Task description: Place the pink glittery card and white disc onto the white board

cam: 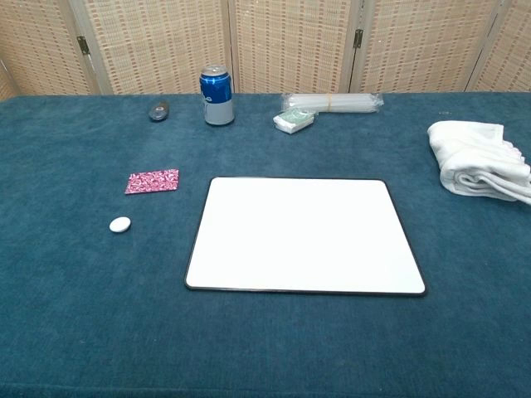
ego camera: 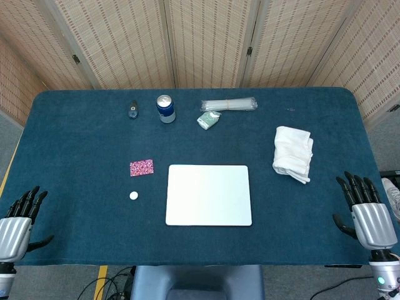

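The pink glittery card (ego camera: 141, 167) (cam: 152, 181) lies flat on the blue cloth, left of the white board (ego camera: 209, 194) (cam: 304, 235). Just in front of the card sits the small white disc (ego camera: 134, 195) (cam: 120, 224), also off the board. The board's top is bare. My left hand (ego camera: 19, 220) hovers at the table's front left corner, fingers stretched out and apart, holding nothing. My right hand (ego camera: 367, 212) is at the front right edge, likewise spread and empty. Neither hand appears in the chest view.
Along the far side stand a blue can (ego camera: 165, 109) (cam: 217, 95), a small dark object (ego camera: 132, 110) (cam: 158, 109), a clear packet of straws (ego camera: 229, 104) (cam: 332, 102) and a small green pack (ego camera: 209, 119) (cam: 294, 121). A folded white towel (ego camera: 292, 153) (cam: 479, 159) lies right of the board.
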Robot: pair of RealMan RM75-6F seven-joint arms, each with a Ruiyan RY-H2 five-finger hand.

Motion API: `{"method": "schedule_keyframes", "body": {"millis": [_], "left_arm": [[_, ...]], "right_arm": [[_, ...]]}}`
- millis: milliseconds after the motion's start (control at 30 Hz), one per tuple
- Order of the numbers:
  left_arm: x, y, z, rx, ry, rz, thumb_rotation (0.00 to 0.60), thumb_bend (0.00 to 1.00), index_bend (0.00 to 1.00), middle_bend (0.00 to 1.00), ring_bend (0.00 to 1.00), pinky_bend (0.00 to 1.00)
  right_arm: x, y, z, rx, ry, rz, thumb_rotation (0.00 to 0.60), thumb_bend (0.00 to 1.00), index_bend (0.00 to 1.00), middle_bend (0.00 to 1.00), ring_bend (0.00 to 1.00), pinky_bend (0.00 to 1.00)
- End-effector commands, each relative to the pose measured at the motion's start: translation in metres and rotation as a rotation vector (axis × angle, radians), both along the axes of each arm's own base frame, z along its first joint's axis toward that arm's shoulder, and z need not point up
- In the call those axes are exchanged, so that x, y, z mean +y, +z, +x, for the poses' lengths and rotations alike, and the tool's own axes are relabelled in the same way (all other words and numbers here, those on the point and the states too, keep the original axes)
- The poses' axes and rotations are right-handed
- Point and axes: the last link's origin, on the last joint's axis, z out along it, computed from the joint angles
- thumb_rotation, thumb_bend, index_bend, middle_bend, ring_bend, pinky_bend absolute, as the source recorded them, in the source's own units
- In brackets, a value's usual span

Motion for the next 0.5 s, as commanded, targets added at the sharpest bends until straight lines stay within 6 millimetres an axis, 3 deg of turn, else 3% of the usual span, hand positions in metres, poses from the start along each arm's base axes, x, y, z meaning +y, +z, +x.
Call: {"method": "schedule_keyframes", "body": {"millis": [33,400,500], "left_arm": [[-0.001,0.000,0.001,0.005,-0.002,0.001,0.600,0.13,0.00,0.01,0.05,0.17],[-0.009,-0.006,0.010,-0.004,-0.063,-0.021,0.600,0.13,0.00,0.02,0.06,0.17],[-0.008,-0.009,0.014,-0.007,-0.086,0.020,0.600,0.13,0.00,0.10,0.10,0.21]], "right_arm": [[0.000,0.000,0.000,0.001,0.000,0.002,0.600,0.22,0.00,0.00,0.00,0.00],[0.010,0.000,0.002,-0.011,0.015,0.020,0.600,0.22,0.00,0.00,0.00,0.00],[0.009,0.001,0.003,0.008,0.011,-0.005,0.600,0.22,0.00,0.00,0.00,0.00]]}}
